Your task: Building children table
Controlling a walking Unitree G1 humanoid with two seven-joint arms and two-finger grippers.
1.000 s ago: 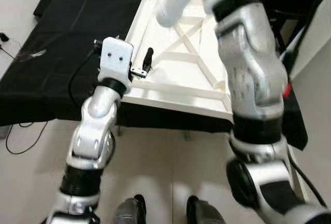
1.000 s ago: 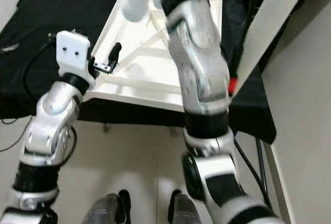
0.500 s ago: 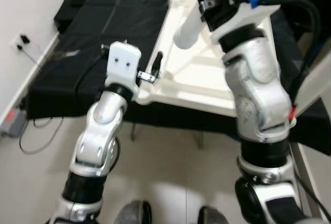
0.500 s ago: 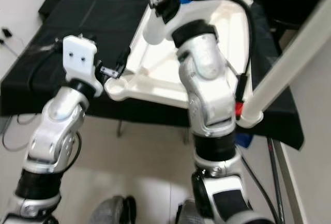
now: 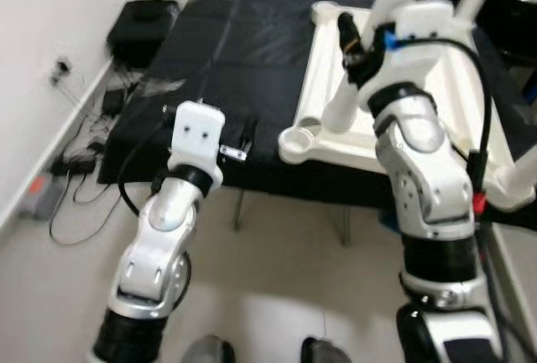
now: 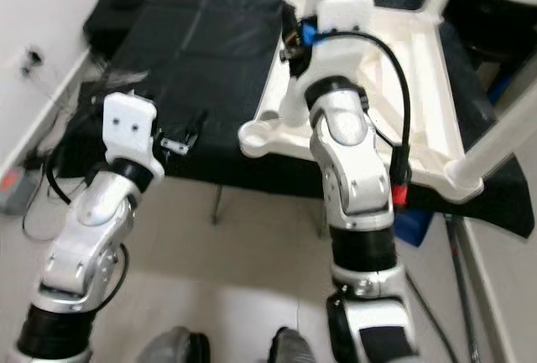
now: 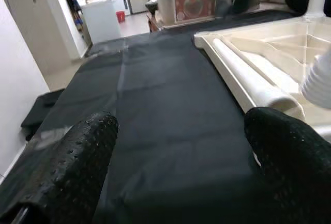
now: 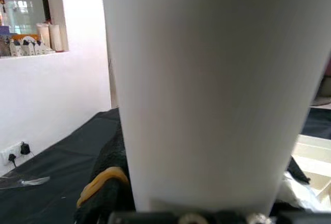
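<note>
The white children's tabletop (image 5: 312,86) lies upside down on a table under a black cloth (image 5: 226,53). Its near-left corner has a round socket (image 5: 295,138). My right gripper (image 5: 346,40) is shut on a white table leg (image 5: 342,105), which stands steeply over the tabletop with its lower end just behind that socket. In the right wrist view the leg (image 8: 207,94) is very close, beside a black finger (image 8: 109,164). My left gripper (image 5: 243,141) hovers open over the cloth, left of the socket and apart from it. Its fingers (image 7: 77,167) are spread wide with nothing between them.
A second white leg (image 6: 503,132) slants up at the tabletop's right corner. A black bag (image 5: 143,23) sits on the floor at the far left, with cables and a power strip (image 5: 75,158) along the wall. A blue object (image 6: 419,225) sits under the table.
The camera has pulled back and shifted. My left gripper has come off the tabletop's edge and is now over the cloth. The leg in my right gripper stands nearer the corner socket.
</note>
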